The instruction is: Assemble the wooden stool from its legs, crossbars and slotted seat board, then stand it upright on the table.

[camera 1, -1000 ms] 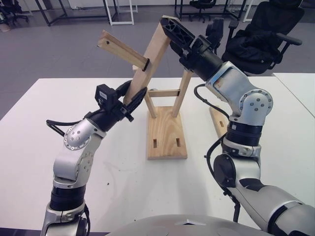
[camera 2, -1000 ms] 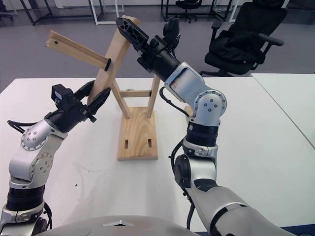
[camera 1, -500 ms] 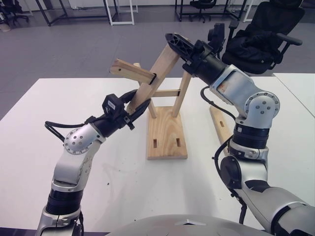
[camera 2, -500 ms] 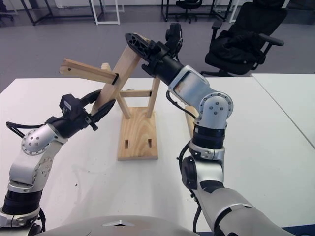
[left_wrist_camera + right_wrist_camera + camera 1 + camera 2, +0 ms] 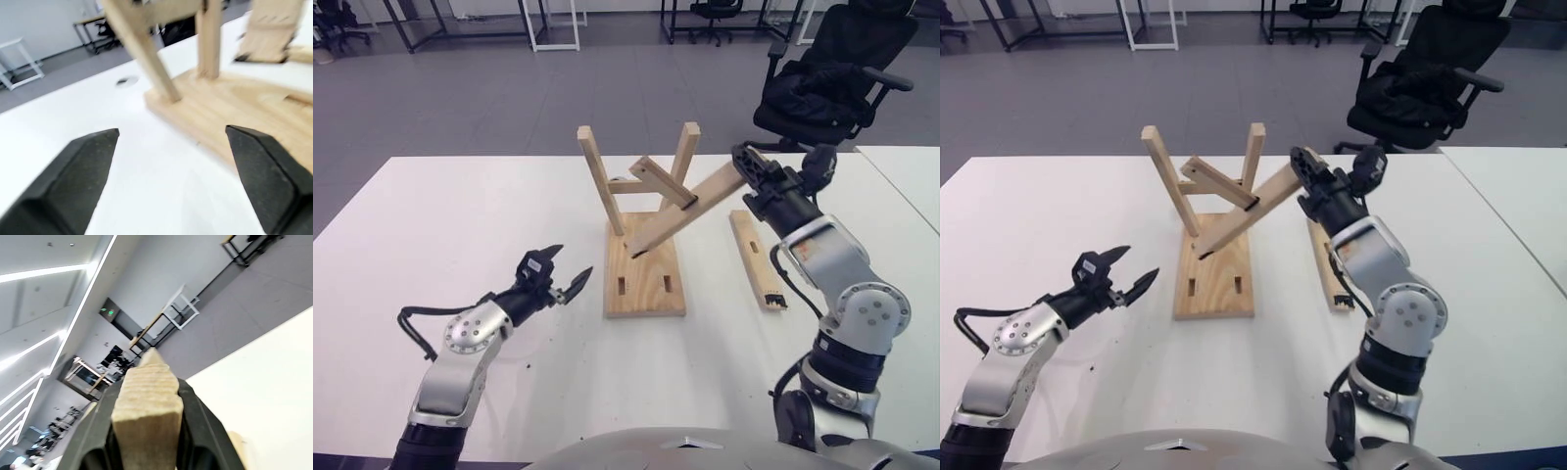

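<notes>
- Now the leg (image 5: 697, 204) in the right gripper (image 5: 751, 176) sits far lower than a second ago. It slants down from the gripper and its lower end hovers above the seat board (image 5: 646, 286). Its attached crossbar (image 5: 658, 182) leans by the two standing legs (image 5: 595, 181).
- The left gripper (image 5: 570, 262) has let go of that leg and dropped low over the table (image 5: 460, 215). Its fingers are spread wide with nothing between them, just left of the board.
- The right gripper clamps the leg's upper end, with the forearm raised over the table's right part.
- A loose leg (image 5: 756, 257) lies flat right of the board, near the right arm.
- White tabletop stretches wide to the left and front of the board, and the far edge runs behind the standing legs.
</notes>
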Tool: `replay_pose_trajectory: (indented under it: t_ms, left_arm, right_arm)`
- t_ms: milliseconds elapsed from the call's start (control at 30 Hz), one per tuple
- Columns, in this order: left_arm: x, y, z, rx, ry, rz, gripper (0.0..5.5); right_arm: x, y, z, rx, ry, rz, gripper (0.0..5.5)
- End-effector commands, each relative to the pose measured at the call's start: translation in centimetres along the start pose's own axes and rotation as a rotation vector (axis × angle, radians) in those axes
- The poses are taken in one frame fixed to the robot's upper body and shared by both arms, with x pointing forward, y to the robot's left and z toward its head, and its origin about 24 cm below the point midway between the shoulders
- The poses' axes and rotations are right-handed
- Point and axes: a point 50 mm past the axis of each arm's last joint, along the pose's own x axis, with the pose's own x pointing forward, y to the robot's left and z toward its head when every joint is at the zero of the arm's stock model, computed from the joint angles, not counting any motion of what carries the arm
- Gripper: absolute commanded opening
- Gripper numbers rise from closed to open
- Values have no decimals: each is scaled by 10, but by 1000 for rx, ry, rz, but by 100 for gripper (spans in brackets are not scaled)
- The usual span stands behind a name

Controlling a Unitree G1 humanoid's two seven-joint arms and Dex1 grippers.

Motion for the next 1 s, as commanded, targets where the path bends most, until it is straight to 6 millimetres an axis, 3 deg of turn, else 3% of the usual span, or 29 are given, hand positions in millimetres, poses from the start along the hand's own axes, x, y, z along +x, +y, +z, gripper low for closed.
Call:
replay_pose_trajectory:
  t_ms: [33,267,400,600,867,1000]
  left_arm:
    - [-2,-5,-31,28,125,44,464]
    - [22,-22,-49,-13,182,14,465]
    - [32,-36,-50,-54,188,-30,465]
    - [40,-55,-43,-95,181,-120,465]
    - [45,-49,-38,-64,183,-108,465]
    - [39,-35,-36,-109,145,-14,465]
  right_arm:
    - [-11,-10,3,-36,11,-56,104]
    - [-27,-35,-5,-63,99,-198,104]
    - [-25,-34,4,-97,110,-190,104]
    - [-23,-34,0,-202,54,-236,104]
    - [-15,-18,4,-236,-68,-146,104]
    - [-14,-9,1,-276,-70,-66,104]
